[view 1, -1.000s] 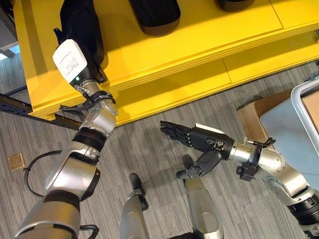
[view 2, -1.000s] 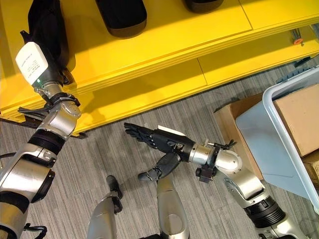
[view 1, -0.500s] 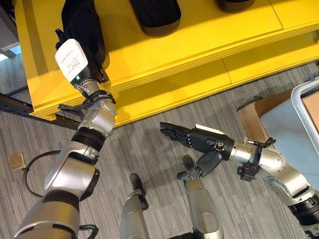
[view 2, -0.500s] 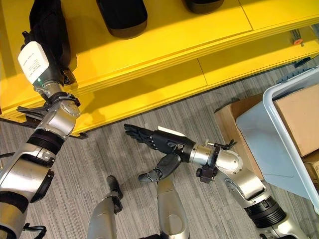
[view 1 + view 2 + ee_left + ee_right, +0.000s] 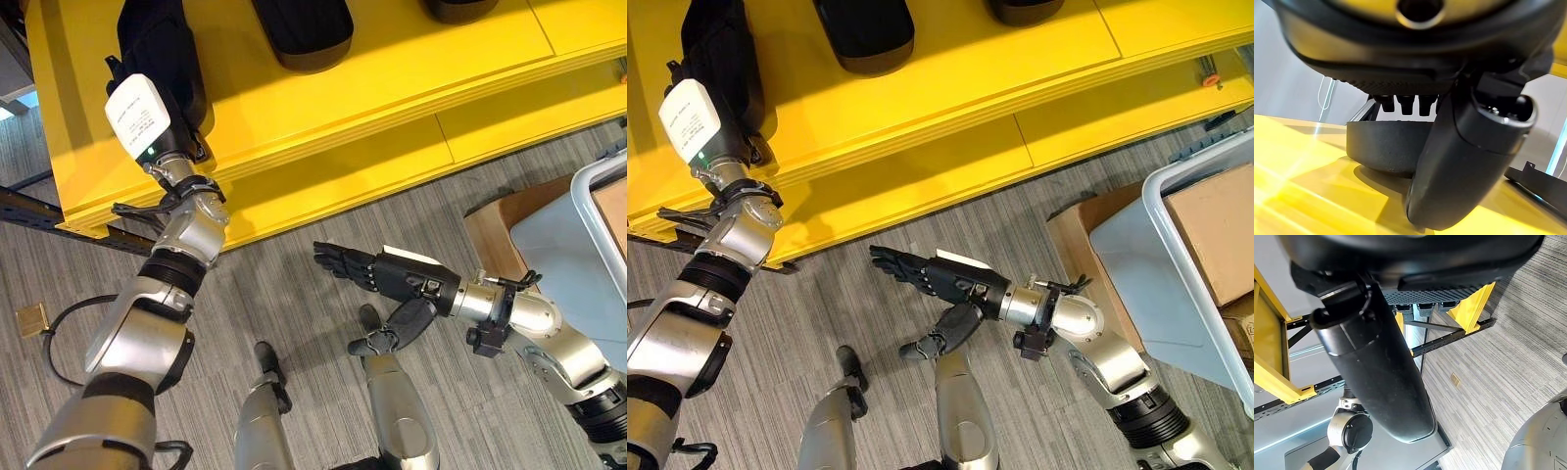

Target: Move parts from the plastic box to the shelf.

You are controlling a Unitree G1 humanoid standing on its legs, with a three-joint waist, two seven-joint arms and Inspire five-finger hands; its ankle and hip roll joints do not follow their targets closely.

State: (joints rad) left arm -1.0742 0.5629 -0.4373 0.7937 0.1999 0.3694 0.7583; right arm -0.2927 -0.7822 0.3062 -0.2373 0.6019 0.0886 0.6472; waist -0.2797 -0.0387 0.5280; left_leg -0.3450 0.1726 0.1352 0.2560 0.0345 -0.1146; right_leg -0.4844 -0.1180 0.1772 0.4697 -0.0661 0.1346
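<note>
You see bright light on the yellow shelf [image 5: 323, 108], shiny glare at 9 o'clock, blurry close-up wrist views.

The left hand [image 5: 157, 59] is reaching over a black part [image 5: 181, 39] on the yellow shelf [image 5: 392, 69], its fingers hidden from the head views, while the picture's edge is cutting off the plastic box [image 5: 1205, 255] at 3 o'clock.

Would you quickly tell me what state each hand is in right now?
Left hand: over a black part on the yellow shelf; grip cannot be told.
Right hand: open, fingers straight, holding nothing.
</note>
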